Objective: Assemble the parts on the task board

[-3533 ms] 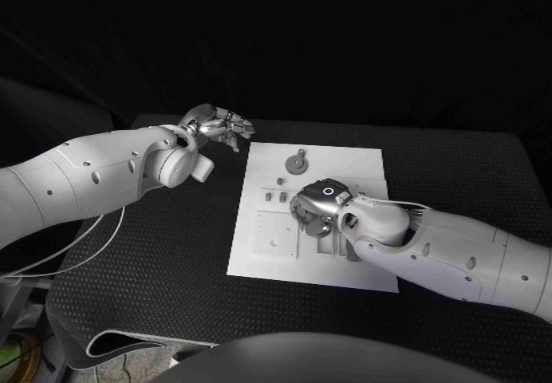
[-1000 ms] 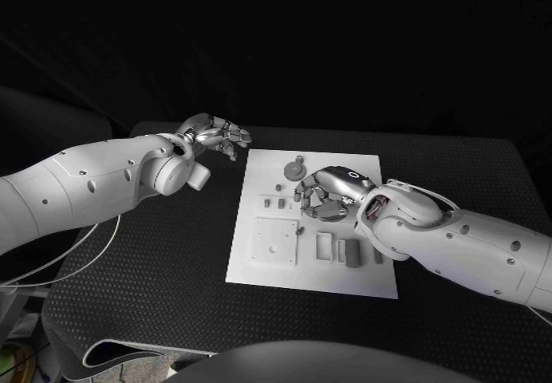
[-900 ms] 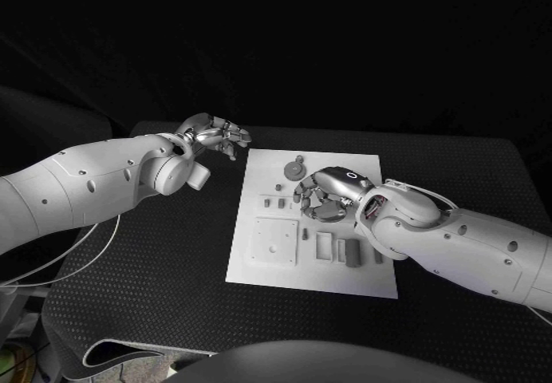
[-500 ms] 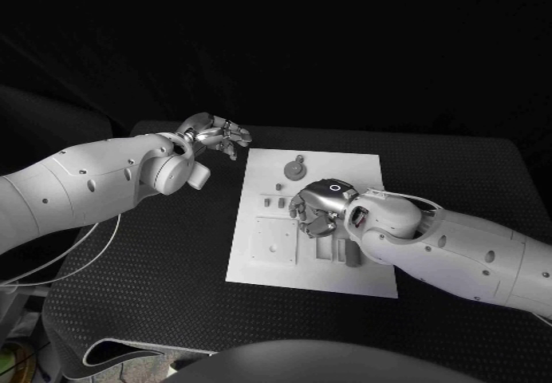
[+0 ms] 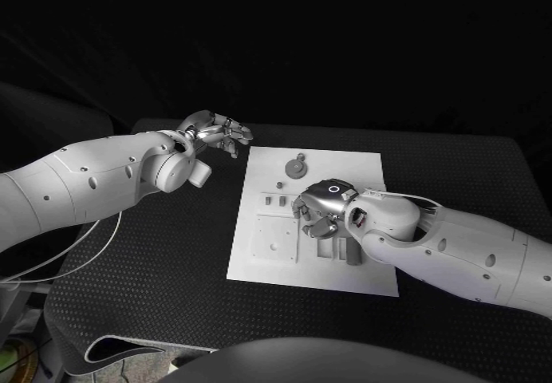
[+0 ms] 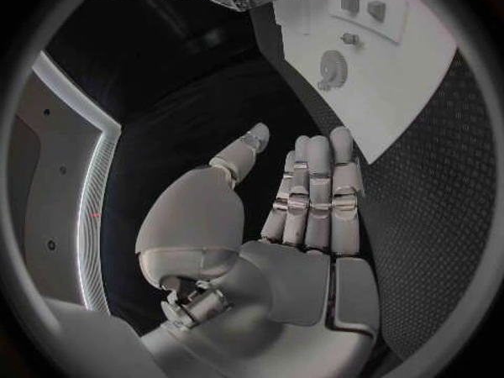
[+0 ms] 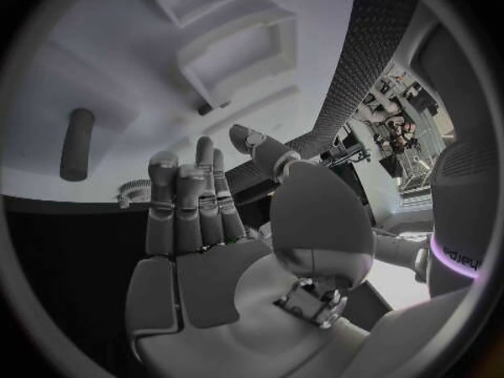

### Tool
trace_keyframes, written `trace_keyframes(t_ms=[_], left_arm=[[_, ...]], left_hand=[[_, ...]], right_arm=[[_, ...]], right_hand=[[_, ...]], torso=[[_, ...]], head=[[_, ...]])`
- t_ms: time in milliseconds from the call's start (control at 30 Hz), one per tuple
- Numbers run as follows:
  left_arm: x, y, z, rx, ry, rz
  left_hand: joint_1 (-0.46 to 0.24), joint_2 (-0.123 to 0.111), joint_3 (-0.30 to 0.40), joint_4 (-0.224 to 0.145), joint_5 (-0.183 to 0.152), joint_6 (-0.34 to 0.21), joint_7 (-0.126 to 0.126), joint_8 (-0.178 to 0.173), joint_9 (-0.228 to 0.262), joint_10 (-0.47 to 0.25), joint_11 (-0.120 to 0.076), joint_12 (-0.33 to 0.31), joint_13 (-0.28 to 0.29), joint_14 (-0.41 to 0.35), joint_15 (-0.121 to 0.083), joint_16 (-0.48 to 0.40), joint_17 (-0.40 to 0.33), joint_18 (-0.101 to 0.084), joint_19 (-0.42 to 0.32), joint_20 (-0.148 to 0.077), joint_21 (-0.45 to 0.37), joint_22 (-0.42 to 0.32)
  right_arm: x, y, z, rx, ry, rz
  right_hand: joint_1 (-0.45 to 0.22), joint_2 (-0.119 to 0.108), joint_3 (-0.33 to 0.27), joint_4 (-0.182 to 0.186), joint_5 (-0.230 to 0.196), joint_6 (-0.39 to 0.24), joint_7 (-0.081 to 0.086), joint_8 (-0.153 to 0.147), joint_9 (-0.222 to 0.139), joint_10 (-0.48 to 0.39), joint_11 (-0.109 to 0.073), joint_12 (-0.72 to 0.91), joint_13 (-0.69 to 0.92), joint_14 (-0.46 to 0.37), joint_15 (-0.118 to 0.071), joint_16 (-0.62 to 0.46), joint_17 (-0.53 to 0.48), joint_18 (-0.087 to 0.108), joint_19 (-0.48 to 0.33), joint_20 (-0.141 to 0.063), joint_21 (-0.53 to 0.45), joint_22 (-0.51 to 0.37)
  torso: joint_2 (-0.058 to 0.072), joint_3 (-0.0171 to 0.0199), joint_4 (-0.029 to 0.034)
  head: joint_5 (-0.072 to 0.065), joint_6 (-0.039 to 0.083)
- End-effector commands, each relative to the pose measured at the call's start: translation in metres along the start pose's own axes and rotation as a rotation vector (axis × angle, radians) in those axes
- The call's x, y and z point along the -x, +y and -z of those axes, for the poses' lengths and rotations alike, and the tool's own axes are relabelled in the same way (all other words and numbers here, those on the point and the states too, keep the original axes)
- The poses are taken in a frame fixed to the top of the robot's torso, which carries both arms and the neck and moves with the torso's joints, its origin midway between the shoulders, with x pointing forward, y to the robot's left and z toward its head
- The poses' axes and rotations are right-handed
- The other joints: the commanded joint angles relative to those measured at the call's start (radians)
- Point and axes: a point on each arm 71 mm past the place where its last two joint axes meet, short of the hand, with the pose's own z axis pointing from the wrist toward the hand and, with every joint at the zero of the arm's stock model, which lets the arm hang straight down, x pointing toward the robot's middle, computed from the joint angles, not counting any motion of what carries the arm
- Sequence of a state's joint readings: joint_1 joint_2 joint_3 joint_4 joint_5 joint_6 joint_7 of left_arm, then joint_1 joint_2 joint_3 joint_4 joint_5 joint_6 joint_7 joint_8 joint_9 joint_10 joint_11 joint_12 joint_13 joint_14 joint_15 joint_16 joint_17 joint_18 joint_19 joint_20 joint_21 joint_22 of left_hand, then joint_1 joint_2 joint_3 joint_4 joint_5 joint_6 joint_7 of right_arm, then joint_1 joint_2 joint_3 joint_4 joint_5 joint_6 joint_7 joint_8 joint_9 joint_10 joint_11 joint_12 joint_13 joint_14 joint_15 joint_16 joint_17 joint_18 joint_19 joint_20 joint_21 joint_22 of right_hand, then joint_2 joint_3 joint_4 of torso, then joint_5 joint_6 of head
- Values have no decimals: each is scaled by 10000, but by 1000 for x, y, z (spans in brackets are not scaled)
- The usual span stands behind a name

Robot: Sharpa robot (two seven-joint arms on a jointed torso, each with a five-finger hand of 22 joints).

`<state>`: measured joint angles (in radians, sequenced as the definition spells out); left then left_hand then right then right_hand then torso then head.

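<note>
Since half a second ago the right hand (image 5: 321, 209) has barely moved over the middle of the white board (image 5: 259, 263); against the frame a second back it sits clearly lower on the board but still near the round gear-like part (image 5: 297, 167); the left hand (image 5: 214, 131) has kept its place above the table (image 5: 150, 263) off the board's far left corner. From the head view the right hand covers the parts beneath it, so whether it touches any cannot be told; its wrist view shows the fingers (image 7: 200, 195) straight, close together and holding nothing, over the board's raised blocks (image 7: 226, 55) and a dark peg (image 7: 76, 143). In the left wrist view its fingers (image 6: 315, 195) are extended and empty.
</note>
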<state>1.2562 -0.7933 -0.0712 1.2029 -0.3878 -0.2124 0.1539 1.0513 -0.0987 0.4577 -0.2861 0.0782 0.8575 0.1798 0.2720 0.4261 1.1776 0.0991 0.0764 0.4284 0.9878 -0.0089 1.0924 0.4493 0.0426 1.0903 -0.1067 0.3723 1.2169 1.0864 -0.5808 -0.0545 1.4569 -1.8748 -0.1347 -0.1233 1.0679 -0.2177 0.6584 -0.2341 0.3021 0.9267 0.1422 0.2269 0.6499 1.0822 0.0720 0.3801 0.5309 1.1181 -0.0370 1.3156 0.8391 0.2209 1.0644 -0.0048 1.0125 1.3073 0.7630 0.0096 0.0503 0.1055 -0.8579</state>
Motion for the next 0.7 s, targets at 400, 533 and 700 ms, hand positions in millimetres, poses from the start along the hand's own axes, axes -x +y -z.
trace_keyframes(t_ms=[400, 533, 700], left_arm=[[-2, -1, 0, -58, 151, 40], [-2, -1, 0, -53, 150, 40], [-1, -1, 0, -55, 147, 39]], left_hand=[[-34, 25, -53, -1, 8, 3, 68, 1, -13, -94, -5, -38, 21, 55, -2, -63, 14, 263, 71, -12, -48, 15], [-33, 27, -53, -1, 8, 3, 68, 1, -13, -94, -5, -38, 22, 56, -2, -63, 15, 263, 72, -12, -48, 15], [-32, 28, -52, -2, 9, 0, 68, 1, -14, -94, -6, -37, 24, 57, -2, -63, 16, 264, 74, -13, -49, 16]], right_arm=[[-2, 5, 2, -254, 580, 968], [-4, 5, 2, -262, 929, 1075], [-8, 3, 3, -301, 1223, 1158]], right_hand=[[-521, -504, -215, 492, -8, -335, 182, -19, -75, -344, 171, -379, -213, -421, 168, -18, -22, 409, -332, 143, -217, 122], [-511, -539, -195, 504, -2, -323, 194, -6, -82, -405, 191, -430, -241, -460, 186, -17, -31, 409, -359, 143, -236, 124], [-296, -453, -138, 347, -5, -262, 170, 49, -74, -367, 188, -431, -248, -513, 187, 1, -46, 409, -403, 144, -250, 140]], torso=[[2, 0, 7], [-3, 0, 5], [2, 5, -2]], head=[[45, -76], [45, -81], [46, -106]])
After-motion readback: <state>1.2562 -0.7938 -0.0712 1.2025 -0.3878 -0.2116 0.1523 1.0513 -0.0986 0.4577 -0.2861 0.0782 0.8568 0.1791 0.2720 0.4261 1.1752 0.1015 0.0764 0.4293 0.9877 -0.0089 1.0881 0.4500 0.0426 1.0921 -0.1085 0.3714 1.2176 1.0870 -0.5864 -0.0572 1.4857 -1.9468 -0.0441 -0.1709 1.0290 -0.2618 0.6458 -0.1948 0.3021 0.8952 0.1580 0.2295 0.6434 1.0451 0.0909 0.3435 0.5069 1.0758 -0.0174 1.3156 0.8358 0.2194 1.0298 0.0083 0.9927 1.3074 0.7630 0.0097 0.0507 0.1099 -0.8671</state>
